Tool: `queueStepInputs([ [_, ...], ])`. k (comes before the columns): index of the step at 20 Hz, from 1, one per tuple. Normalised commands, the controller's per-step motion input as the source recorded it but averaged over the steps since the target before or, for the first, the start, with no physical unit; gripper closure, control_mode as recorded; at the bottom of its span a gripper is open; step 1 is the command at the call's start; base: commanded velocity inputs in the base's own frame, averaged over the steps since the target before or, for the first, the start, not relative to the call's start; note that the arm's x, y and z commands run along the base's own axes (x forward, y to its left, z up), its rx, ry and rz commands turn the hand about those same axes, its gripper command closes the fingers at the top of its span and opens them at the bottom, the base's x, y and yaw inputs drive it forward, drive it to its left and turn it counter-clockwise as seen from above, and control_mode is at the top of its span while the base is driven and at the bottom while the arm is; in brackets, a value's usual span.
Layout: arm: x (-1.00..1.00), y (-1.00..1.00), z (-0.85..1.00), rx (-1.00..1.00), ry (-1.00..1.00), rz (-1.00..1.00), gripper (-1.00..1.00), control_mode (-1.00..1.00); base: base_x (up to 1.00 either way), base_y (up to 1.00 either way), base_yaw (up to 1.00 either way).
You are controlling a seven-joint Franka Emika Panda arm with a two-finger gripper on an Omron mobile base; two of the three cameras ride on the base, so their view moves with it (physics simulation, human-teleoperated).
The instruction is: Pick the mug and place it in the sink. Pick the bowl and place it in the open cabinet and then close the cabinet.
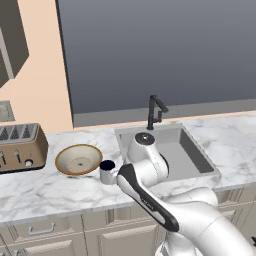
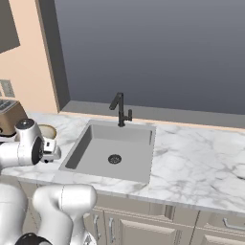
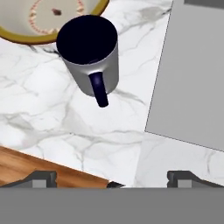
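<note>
The mug (image 3: 89, 57) stands upright on the marble counter; it is light grey with a dark navy inside and its dark handle (image 3: 99, 89) points toward my hand. It also shows as the mug (image 1: 106, 171) just right of the bowl (image 1: 78, 160), a tan dish with a cream inside, seen again as the bowl (image 3: 43, 26). My gripper (image 3: 113, 179) hovers above the counter near its front edge, open, with nothing between its fingertips (image 3: 41, 179). The sink (image 1: 192, 150) lies to the right, with its drain (image 2: 114, 159) and black faucet (image 1: 155, 112). A taupe cabinet (image 1: 12, 40) edge shows upper left.
A toaster (image 1: 20, 147) stands left of the bowl. Cream drawer fronts (image 1: 42, 229) run under the counter. The counter's front edge (image 3: 65, 168) and wood floor lie just below my fingers. A grey window wall rises behind the sink.
</note>
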Motion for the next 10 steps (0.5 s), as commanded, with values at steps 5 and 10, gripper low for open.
queueStepInputs([
  [5,0.24,0.07,0.00,0.00,0.00,0.00,-1.00,-1.00,0.00,0.00,0.00],
  [10,0.22,0.16,-0.05,0.00,0.00,0.00,-1.00,-1.00,0.00,0.00,0.00],
])
